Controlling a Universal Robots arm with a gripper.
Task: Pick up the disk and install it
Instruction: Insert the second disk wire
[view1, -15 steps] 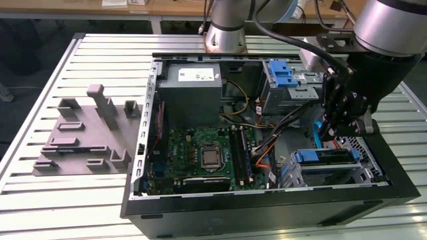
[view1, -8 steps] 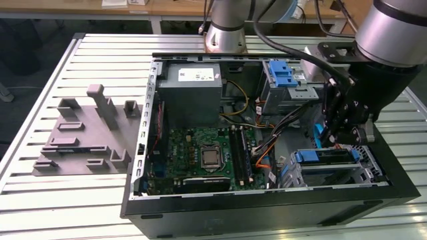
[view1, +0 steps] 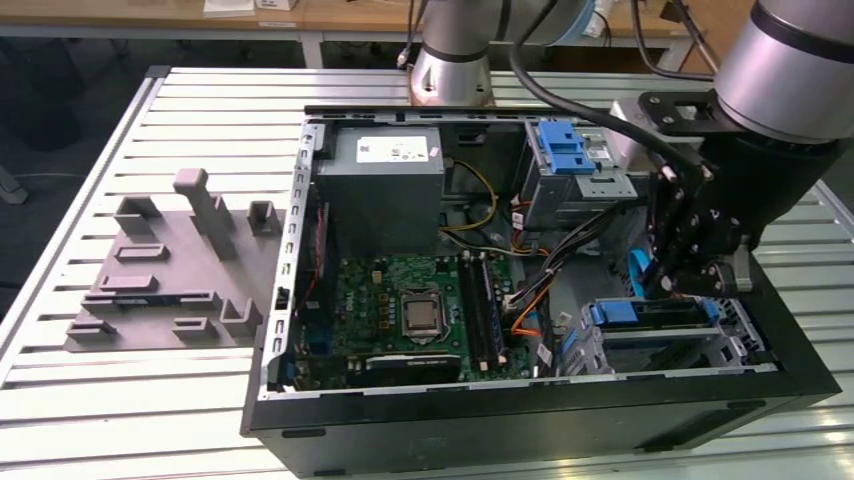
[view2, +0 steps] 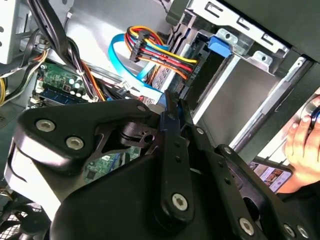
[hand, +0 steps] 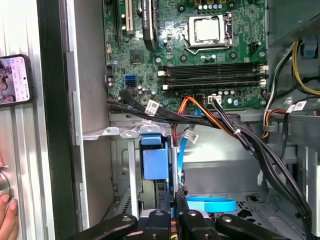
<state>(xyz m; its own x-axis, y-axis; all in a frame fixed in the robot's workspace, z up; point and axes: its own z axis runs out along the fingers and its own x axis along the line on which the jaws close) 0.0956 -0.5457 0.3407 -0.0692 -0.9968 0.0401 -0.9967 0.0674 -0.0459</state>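
- Hand (hand: 176, 199): fingers drawn together, the blue data cable apparently pinched between them. It is high inside the open computer case (view1: 534, 425), at the end nearer the exterior view's right; the second wrist view (view2: 172, 112) shows the same closed pair.
- Disk (hand: 155, 164): not in the hand. Judged from its blue plastic end piece, it stands on edge in the lower drive cage (view1: 727, 335), just beside the fingertips and slightly ahead of them.
- Governing relation: the disk's long axis appears to run down into the cage, roughly parallel to the fingers. The fingertips sit alongside its blue end, not around it. Contact cannot be confirmed.
- Blue data cable (hand: 210, 204): loops close to the fingertips on the side away from the disk.
- Cable bundle (hand: 220, 125): black, orange and red leads cross above the cage between hand and motherboard (hand: 200, 55).
- Upper drive cage (view1: 574, 165) with its blue latch: well apart from the hand.
- Desk (view1: 160, 390): carries the case and a grey moulded fixture (view1: 167, 270).
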